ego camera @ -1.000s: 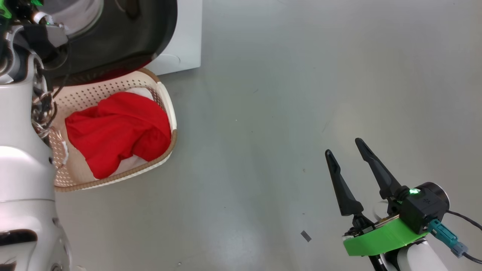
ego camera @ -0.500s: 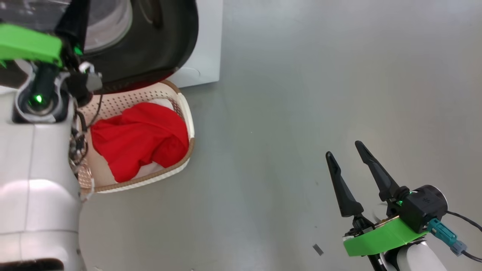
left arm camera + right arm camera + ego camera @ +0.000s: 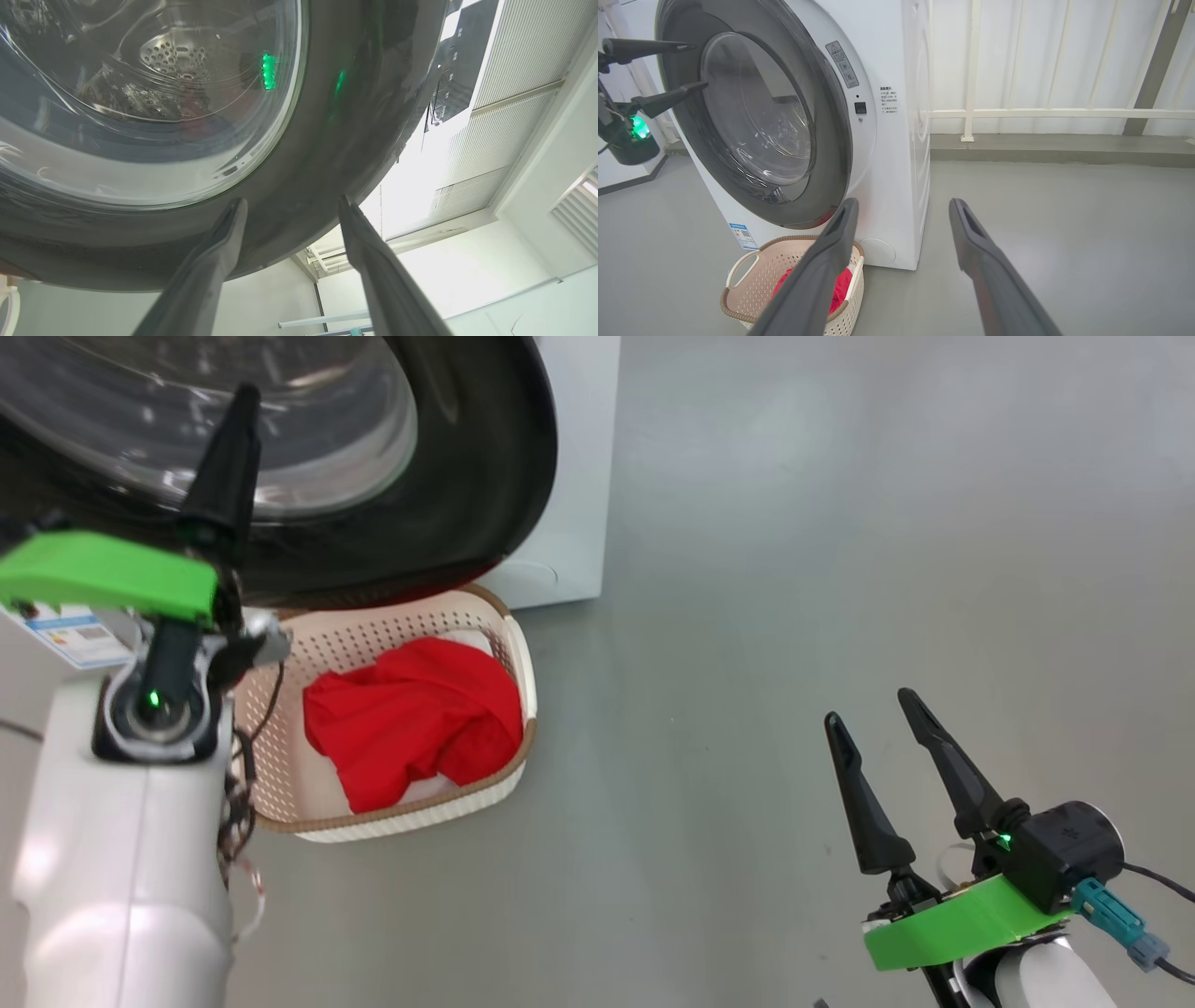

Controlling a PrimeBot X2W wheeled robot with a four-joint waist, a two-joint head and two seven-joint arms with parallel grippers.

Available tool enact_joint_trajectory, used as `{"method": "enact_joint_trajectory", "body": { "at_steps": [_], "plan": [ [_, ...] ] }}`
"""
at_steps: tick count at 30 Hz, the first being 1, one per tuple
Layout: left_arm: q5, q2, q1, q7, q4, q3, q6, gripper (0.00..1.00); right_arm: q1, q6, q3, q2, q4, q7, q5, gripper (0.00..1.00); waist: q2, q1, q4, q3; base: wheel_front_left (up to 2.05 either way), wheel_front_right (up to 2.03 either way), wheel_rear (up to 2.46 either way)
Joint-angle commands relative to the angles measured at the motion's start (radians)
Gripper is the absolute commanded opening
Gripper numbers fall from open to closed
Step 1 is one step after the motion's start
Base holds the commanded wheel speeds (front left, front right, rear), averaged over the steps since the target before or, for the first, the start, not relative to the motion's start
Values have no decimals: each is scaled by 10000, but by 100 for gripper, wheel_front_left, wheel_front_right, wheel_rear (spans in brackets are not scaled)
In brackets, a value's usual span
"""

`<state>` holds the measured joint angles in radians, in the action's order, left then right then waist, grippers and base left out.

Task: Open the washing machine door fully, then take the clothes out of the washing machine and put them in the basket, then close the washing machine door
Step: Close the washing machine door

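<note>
The left gripper stands with its fingers spread and empty, close before the black rim of the washing machine door. The door stands partly open, its free edge off the front of the washing machine. The red clothes lie in the basket on the floor below the door. The right gripper hangs open over bare floor, well apart.

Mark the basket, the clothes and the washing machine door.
the basket [image 3: 373,633], head view, on its perforated back wall.
the clothes [image 3: 411,723], head view, middle of the red fabric.
the washing machine door [image 3: 756,126], right wrist view, on its glass centre.
</note>
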<state>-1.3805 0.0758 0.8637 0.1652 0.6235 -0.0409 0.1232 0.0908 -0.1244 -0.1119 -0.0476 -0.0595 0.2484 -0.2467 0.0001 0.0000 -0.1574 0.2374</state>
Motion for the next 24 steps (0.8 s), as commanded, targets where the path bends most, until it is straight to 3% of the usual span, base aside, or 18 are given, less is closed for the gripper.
{"method": "enact_joint_trajectory", "body": {
  "at_steps": [1, 14, 24],
  "plan": [
    [300, 429, -315, -174, -503, -101, -53, 100, 16, -63, -170, -26, 209, 130, -81, 100, -1, 0, 211, -321, 0, 0, 0],
    [2758, 860, -2889, -1326, -3363, 1123, -502, 100, -324, -63, 8, -26, 276, 77, -95, 100, -1, 0, 662, -1124, 0, 0, 0],
    [5456, 1308, -4580, -3332, -5051, 1918, -868, 100, -645, -63, 34, -26, 354, 28, -155, 100, -1, 0, 971, -1587, 0, 0, 0]
  ]
}}
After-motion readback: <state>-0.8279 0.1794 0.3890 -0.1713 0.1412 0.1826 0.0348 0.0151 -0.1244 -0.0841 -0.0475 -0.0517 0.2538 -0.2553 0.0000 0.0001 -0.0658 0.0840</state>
